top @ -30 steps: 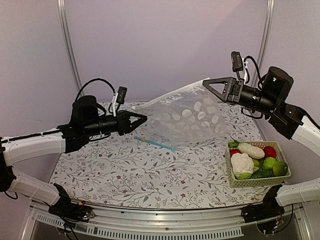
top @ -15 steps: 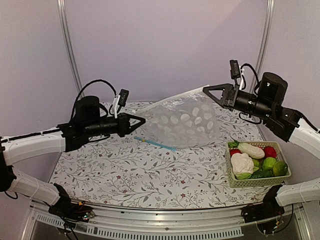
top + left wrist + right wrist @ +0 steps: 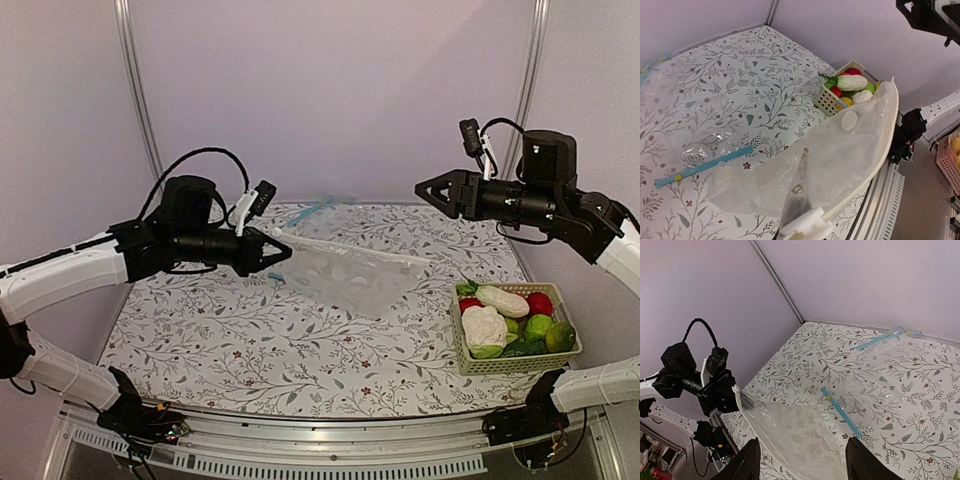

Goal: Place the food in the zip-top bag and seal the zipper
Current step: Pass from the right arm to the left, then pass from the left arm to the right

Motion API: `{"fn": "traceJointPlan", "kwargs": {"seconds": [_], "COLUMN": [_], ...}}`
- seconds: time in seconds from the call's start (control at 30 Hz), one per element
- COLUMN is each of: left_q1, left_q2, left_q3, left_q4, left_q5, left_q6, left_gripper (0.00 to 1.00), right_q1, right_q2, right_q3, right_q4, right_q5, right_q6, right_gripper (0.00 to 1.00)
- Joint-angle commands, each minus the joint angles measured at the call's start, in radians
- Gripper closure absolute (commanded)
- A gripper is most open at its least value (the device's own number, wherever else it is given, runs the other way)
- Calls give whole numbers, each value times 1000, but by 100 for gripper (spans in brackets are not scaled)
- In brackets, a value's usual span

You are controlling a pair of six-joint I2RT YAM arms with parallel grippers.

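The zip-top bag (image 3: 355, 280), clear with white dots, hangs from my left gripper (image 3: 277, 252), which is shut on one corner of its mouth. The bag's body sags in the air above the table. Its zipper (image 3: 360, 250) shows as a pale strip running right from that corner, and in the left wrist view it curves along the bag's edge (image 3: 886, 140). My right gripper (image 3: 424, 190) hovers open above the bag's free end, holding nothing. The food lies in the basket (image 3: 512, 366): white cauliflower (image 3: 483, 325), long white radish (image 3: 502, 300), green fruit (image 3: 538, 326).
The basket sits at the table's right front and also holds a red fruit (image 3: 541, 303) and a dark cucumber (image 3: 520, 348). A flat clear bag with a blue strip (image 3: 840, 412) lies under the dotted bag. Another blue-stripped bag (image 3: 325, 206) lies at the back edge.
My right gripper has opened and let go of the bag's corner. The bag, earlier stretched in the air between both grippers, has dropped and now hangs from the left gripper alone.
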Motion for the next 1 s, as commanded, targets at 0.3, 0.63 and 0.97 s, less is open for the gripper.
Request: {"fn": "traceJointPlan", "kwargs": {"seconds": [0.3, 0.63, 0.97], "left_q1": [-156, -187, -191], "left_q2": [215, 245, 249], "left_q3": [222, 234, 227], "left_q4": [-141, -122, -99], "left_q5": [-9, -1, 3], "left_q6": [69, 56, 52], "left_gripper": [100, 100, 100], "right_q1": [181, 260, 284], "right_q2": [167, 308, 402], "right_q3": [141, 150, 168], "right_q4": [-65, 33, 62], "right_q5": [-24, -57, -62], "right_q6": [-135, -62, -31], "right_gripper": [37, 40, 52]}}
